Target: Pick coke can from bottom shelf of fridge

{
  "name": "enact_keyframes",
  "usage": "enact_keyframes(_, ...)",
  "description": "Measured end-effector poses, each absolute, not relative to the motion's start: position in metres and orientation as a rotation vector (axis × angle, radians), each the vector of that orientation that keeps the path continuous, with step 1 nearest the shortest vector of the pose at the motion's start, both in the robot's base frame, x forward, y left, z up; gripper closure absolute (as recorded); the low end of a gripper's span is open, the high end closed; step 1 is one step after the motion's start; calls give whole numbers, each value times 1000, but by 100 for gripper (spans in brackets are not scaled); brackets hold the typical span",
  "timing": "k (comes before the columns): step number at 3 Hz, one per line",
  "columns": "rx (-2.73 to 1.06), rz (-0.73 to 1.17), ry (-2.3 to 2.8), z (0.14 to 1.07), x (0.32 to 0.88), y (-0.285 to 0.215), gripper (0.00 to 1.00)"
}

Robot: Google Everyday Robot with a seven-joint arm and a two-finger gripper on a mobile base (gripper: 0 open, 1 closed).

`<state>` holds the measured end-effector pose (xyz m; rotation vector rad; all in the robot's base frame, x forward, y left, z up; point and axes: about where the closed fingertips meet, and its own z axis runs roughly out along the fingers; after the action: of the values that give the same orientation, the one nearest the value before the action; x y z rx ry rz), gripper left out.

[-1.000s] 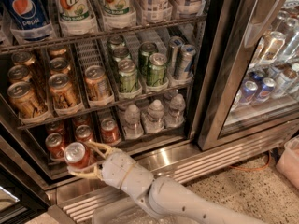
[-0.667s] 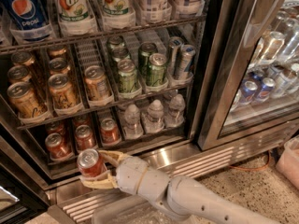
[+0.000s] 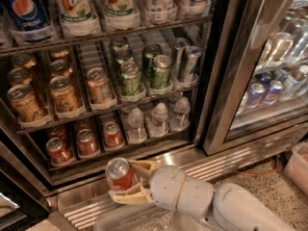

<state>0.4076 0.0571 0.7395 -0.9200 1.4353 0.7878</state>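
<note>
My gripper point(image 3: 126, 182) is shut on a red coke can point(image 3: 120, 173) and holds it upright in front of the fridge point(image 3: 219, 76), just outside and below the bottom shelf point(image 3: 120, 154). The can's silver lid faces up. Its tan fingers point(image 3: 139, 168) sit either side of the can. Several more red coke cans point(image 3: 86, 142) stand in lanes at the left of the bottom shelf. Small water bottles point(image 3: 159, 120) stand on the right of that shelf.
Orange-gold cans point(image 3: 62, 93) and green cans point(image 3: 139, 73) fill the rack above; large bottles point(image 3: 72, 4) stand higher up. The glass door point(image 3: 269, 81) stands shut at the right. A steel grille point(image 3: 192, 170) runs below the fridge. Speckled floor point(image 3: 269, 182) lies at the lower right.
My gripper has drawn the coke can out of the bottom shelf, moving right, away from the fridge. The can now stands clear of the shelf's front edge.
</note>
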Motion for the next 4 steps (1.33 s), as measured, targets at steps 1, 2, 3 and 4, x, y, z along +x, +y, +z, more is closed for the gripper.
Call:
enact_keyframes(1, -926, 731, 1413, 755, 401, 31, 100)
enact_keyframes(2, -926, 693, 1350, 765, 400, 20, 100)
enact_keyframes(3, -924, 682, 1266, 771, 405, 21, 100)
enact_keyframes(4, -937, 651, 1213, 780, 409, 23, 100)
